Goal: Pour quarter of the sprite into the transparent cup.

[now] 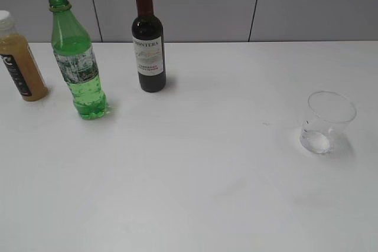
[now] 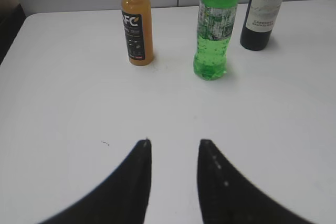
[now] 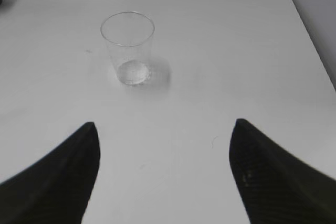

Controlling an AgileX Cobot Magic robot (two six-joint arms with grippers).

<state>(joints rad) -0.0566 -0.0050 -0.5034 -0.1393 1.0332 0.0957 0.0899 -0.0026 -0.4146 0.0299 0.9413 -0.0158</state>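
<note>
The sprite (image 1: 80, 63), a tall green capless bottle with a whitish label, stands upright at the table's back left; it also shows in the left wrist view (image 2: 214, 27). The transparent cup (image 1: 326, 122) stands upright and empty at the right, and it also shows in the right wrist view (image 3: 129, 48). My left gripper (image 2: 174, 142) is open and empty, well short of the sprite. My right gripper (image 3: 165, 125) is open wide and empty, short of the cup. Neither gripper shows in the exterior view.
An orange juice bottle (image 1: 19, 57) with a white cap stands left of the sprite. A dark wine bottle (image 1: 149, 39) with a red top stands right of it. The white table (image 1: 195, 193) ends at a grey wall behind.
</note>
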